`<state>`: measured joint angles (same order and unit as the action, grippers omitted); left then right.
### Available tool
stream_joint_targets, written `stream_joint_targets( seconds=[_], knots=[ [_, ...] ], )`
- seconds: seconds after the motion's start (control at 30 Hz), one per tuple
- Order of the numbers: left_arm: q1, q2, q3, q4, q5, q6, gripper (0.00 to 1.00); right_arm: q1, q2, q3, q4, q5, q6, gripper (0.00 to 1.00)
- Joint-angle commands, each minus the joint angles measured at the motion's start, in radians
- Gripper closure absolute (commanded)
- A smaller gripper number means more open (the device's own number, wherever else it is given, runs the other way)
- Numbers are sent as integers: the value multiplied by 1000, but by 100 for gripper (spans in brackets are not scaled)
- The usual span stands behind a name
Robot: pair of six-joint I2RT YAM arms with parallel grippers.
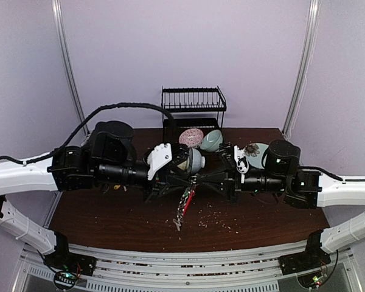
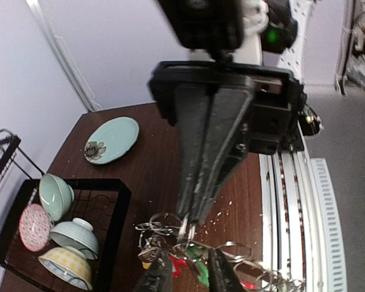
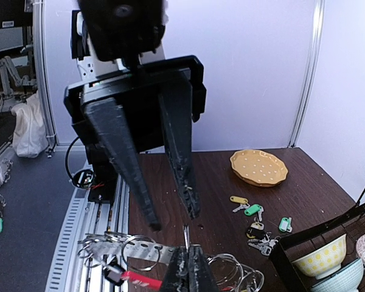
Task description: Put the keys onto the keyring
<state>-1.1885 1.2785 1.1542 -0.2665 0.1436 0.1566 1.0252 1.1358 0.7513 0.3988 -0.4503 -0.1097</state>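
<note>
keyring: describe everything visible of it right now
The keyring is a silver wire ring with a red sleeve on one arc, strung with many small split rings and a few tagged keys. It dangles over the table, pinched by the shut right gripper; the open left gripper is beside it.

The tabletop (image 1: 109, 219) is dark brown wood with a dull, matt face, flecked with pale crumbs (image 1: 216, 216). The keyring (image 3: 147, 249) is bright polished metal, and its sleeve (image 3: 145, 281) is smooth red plastic. The keys (image 3: 260, 234) are silvery metal with glossy plastic tags (image 3: 251, 210). The left fingers (image 3: 121, 164) and right fingers (image 2: 201, 158) are matt black plastic, faintly ridged. The bowls (image 2: 55, 196) and yellow plate (image 3: 259, 167) show a glazed ceramic shine; the rack (image 1: 193, 100) is black coated wire
</note>
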Motion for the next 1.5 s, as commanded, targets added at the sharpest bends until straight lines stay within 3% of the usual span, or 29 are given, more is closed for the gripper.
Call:
stream_joint_targets(
  seconds=[0.0, 0.13, 0.43, 0.73, 0.93, 1.03, 1.13, 1.27, 1.47],
  knots=[
    [35, -40, -82, 227, 63, -67, 84, -4, -21, -60, 280, -23, 129, 100],
    [38, -29, -116, 277, 87, -86, 87, 3, -9, -83, 365, -19, 173, 100],
    [38, 22, -149, 426, 163, -134, 85, 39, 26, -113, 473, 38, 207, 100],
    [36, 48, -146, 462, 192, -140, 84, 51, 57, -177, 614, 91, 283, 100],
    [36, -43, -204, 457, 158, -118, 67, 45, 15, -181, 508, 100, 235, 100],
    [36, -75, -211, 440, 135, -101, 63, 45, 2, -163, 428, 82, 200, 100],
    [37, -72, -202, 417, 130, -98, 62, 44, -7, -160, 410, 75, 190, 100],
    [37, -33, -165, 374, 110, -95, 72, 45, -4, -147, 399, 64, 182, 100],
    [38, 0, -132, 339, 129, -77, 76, 45, -4, -139, 392, 55, 175, 100]
  ],
)
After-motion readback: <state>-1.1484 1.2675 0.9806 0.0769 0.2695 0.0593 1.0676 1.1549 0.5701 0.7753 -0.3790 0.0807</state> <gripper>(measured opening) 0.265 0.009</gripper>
